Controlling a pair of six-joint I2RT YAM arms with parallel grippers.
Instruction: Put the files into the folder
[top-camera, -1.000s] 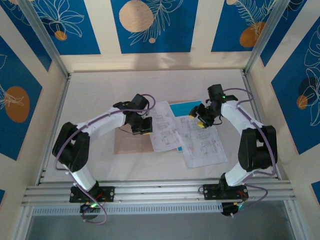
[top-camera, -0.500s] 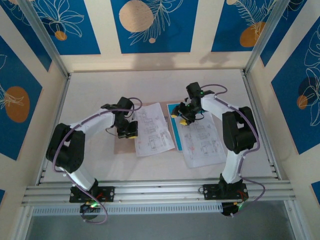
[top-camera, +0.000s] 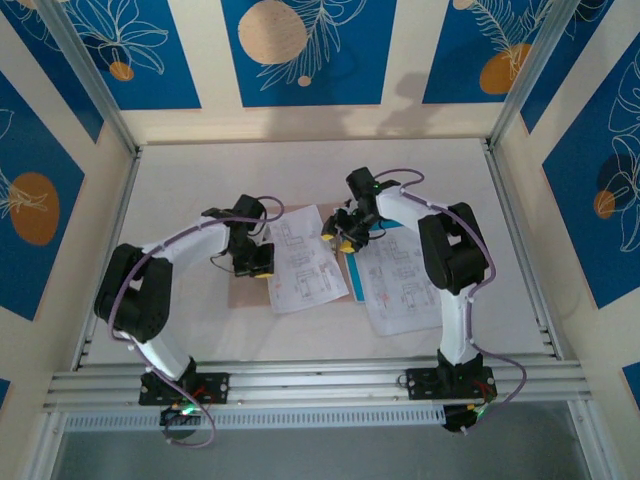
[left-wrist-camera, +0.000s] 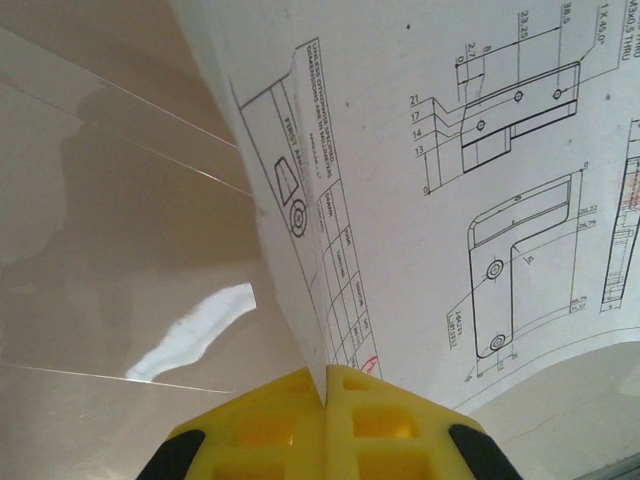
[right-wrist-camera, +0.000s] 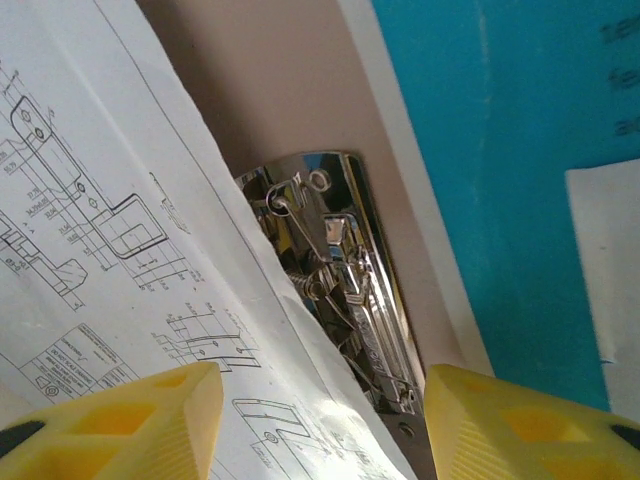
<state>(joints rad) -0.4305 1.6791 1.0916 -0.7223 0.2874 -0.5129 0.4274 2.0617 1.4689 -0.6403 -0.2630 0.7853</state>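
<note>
Here our left tool (left-wrist-camera: 325, 400) pinches the edge of a printed sheet (left-wrist-camera: 450, 250) over the folder (top-camera: 243, 293); our right tool (right-wrist-camera: 320, 410), jaws spread, faces what seems the folder's metal clip (right-wrist-camera: 340, 280), running lengthwise straight ahead.

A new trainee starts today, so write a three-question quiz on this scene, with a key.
1. True or false: the left gripper is shut on a printed sheet.
2. What lies below the gap between the right gripper's fingers? A) clip B) pen C) cup
3. What colour is the non-white sheet?
Key: 1 true; 2 A; 3 cyan-blue.
</note>
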